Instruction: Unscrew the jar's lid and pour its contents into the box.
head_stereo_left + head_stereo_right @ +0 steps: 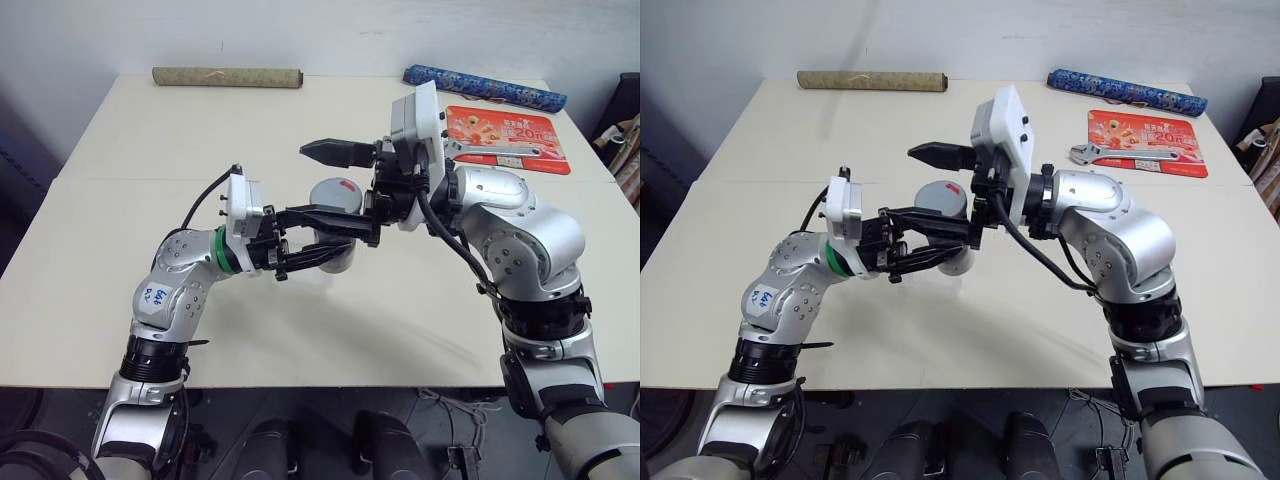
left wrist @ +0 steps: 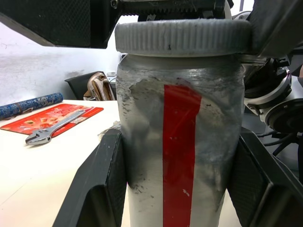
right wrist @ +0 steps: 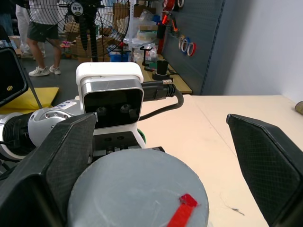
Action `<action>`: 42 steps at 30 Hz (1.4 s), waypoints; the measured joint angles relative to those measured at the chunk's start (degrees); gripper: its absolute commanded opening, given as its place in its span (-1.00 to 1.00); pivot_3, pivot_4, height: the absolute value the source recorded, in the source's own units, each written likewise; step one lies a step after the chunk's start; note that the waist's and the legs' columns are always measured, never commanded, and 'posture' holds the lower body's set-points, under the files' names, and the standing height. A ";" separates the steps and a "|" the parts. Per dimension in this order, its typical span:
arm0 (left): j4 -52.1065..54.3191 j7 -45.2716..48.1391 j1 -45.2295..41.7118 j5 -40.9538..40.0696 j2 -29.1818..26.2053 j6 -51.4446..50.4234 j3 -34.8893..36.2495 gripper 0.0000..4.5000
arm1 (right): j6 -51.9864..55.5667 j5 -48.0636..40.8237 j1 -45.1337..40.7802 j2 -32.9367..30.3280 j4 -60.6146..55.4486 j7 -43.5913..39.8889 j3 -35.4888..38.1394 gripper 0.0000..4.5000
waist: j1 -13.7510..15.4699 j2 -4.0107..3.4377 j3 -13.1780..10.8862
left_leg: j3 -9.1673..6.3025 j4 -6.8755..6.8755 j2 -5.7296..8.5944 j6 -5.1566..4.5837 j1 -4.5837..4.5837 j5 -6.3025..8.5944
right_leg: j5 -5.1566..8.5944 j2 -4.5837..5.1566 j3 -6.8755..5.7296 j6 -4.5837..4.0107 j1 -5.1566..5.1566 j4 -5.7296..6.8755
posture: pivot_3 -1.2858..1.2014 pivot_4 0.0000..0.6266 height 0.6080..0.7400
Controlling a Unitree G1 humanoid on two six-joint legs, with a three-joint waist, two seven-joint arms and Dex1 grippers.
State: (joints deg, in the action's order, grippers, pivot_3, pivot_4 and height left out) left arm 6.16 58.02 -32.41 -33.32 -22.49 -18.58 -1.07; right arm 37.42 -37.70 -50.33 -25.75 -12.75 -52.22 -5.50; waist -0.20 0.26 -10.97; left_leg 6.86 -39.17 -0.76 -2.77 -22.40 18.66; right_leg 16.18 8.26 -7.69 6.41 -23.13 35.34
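Bright even overhead light, soft shadows on table (image 1: 330, 330), pics sharp, no glare.

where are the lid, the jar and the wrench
lid (image 3: 137, 189), right wrist view, on its flat grey top
jar (image 2: 180, 156), left wrist view, on the red stripe of its label
wrench (image 2: 54, 130), left wrist view, on its handle

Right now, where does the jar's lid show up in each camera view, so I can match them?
Left eye view: lid centre, between the two arms.
Right eye view: lid slightly left of centre.
Left wrist view: lid across the top, capping the jar.
Right wrist view: lid bottom centre.
Shared landmark: the lid's red mark.
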 measured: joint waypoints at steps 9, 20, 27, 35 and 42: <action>-0.67 0.27 1.23 -0.01 0.21 2.62 0.77 0.05 | 0.54 -2.18 0.10 -4.60 1.34 -4.52 1.53 0.99 | -0.02 0.00 0.00 | 0.00 0.00 0.00 0.00 0.00 0.00 | 0.00 0.01 0.00 0.00 0.00 -0.02 | 0.03 -0.52 1.00; -7.60 7.02 2.80 -0.01 -0.10 9.31 1.96 0.05 | 3.13 -6.09 3.21 -8.72 3.29 -8.01 6.59 0.99 | 0.03 0.00 0.00 | 0.00 0.01 -0.02 -0.02 -0.01 0.01 | 0.00 0.02 -0.01 0.00 0.00 -0.06 | 0.03 -0.52 1.00; -8.23 7.04 2.82 -0.01 -0.31 9.48 2.46 0.05 | 5.20 -9.51 1.56 -7.31 -0.18 -7.22 7.68 0.99 | -0.15 0.00 0.00 | 0.00 0.00 -0.02 -0.01 0.00 0.01 | 0.00 0.05 0.00 0.00 -0.01 -0.03 | 0.03 -0.52 1.00; -2.96 3.89 2.70 -0.14 -0.29 4.42 1.74 0.05 | 2.32 -1.02 -0.56 -2.29 -1.42 -2.33 -1.44 0.99 | 0.14 0.00 0.00 | -0.02 0.01 0.03 -0.02 -0.02 0.00 | 0.00 0.06 -0.03 0.01 -0.01 -0.01 | 0.03 -0.52 1.00; -1.87 2.80 2.27 -0.15 -0.30 2.15 1.13 0.05 | 0.10 2.21 -1.20 -0.52 -0.16 -2.09 -2.45 0.99 | -0.04 0.00 0.00 | -0.02 0.01 0.03 -0.03 -0.03 0.01 | -0.01 0.04 -0.03 0.02 -0.02 -0.02 | 0.03 -0.52 1.00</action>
State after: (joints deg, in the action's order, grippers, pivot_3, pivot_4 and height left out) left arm 4.29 60.82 -30.14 -33.46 -22.79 -16.42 0.07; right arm 37.52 -35.49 -51.52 -26.26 -12.91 -54.31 -7.95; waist -0.25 0.25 -10.97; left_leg 6.84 -39.17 -0.73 -2.79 -22.43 18.66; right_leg 16.17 8.29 -7.71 6.43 -23.15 35.33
